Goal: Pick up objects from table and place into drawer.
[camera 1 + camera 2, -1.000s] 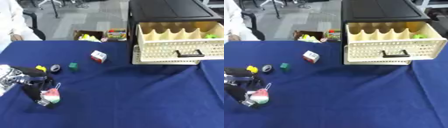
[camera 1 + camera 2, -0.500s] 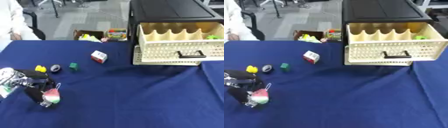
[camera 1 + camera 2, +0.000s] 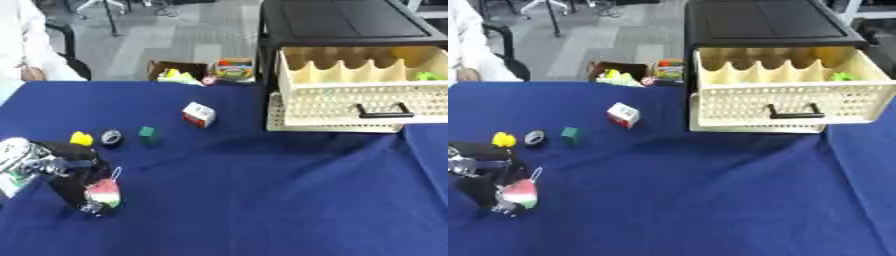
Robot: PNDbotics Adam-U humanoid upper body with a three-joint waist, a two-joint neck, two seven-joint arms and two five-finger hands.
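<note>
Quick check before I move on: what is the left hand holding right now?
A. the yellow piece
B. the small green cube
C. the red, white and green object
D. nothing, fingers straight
C: the left hand has its fingers curled round the red, white and green object near the table's left edge, while the green cube and yellow piece lie apart on the blue cloth.

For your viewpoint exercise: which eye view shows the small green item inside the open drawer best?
The right eye view: the green item sits clear of the picture's edge in the drawer. The left eye view shows the same item, but close against the right border.
</note>
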